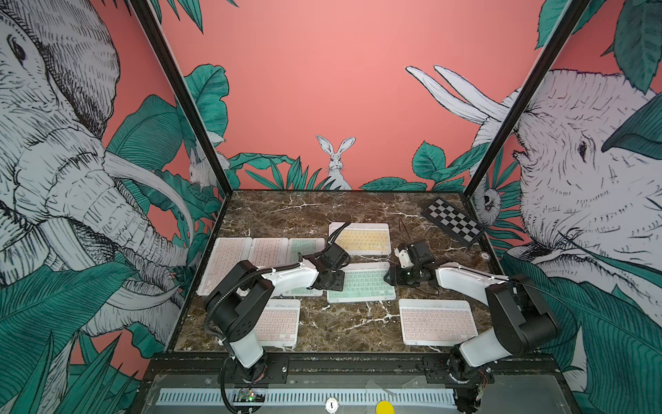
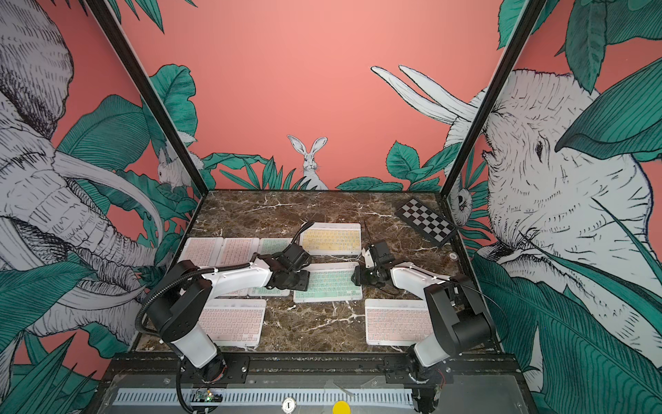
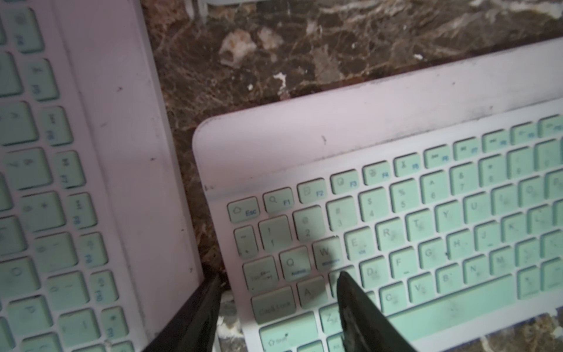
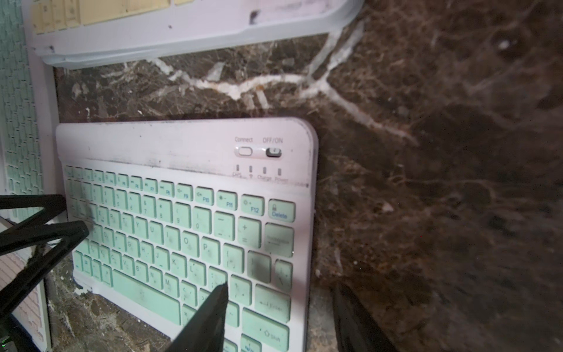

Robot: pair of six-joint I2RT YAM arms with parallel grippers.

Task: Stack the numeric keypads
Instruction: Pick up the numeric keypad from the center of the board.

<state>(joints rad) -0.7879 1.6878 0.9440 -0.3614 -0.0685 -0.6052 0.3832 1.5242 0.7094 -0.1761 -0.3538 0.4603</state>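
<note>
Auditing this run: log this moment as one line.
left gripper: straddling one end of central mint keypad | right gripper: straddling its other end

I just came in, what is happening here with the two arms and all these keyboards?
Two robot arms are at the mint green keypad in the middle of the marble table, one at each short end. The left gripper has its fingers open across the left end; the right gripper straddles the right end, fingers open. The keypad looks not yet lifted. A yellow keypad lies behind it.
</note>
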